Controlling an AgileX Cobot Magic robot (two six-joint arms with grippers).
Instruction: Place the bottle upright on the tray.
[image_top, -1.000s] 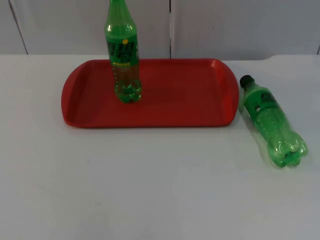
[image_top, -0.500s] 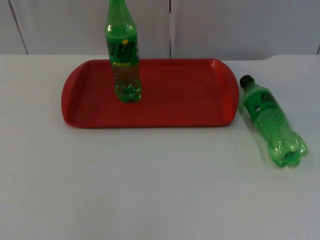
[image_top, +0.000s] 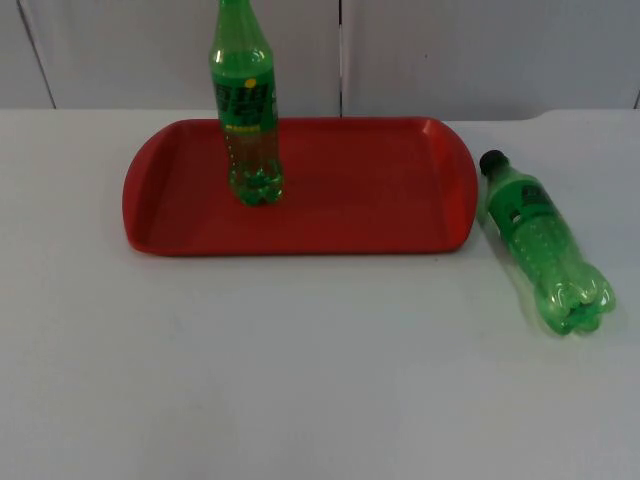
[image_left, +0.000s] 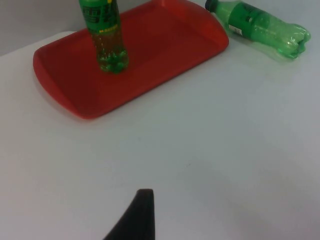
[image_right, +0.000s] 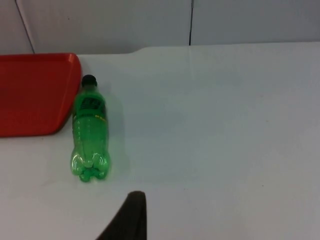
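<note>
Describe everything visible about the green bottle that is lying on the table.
The lying bottle is clear green plastic with a black cap, a green label and a lobed base. It rests on its side on the white table, just right of the red tray, cap toward the wall. No gripper touches it.

A white table top (image_top: 300, 380) runs back to a grey partition wall (image_top: 480, 55), which stands along its far edge. Dark vertical seams divide the wall into panels, perhaps three. Soft, even light falls on the table.
</note>
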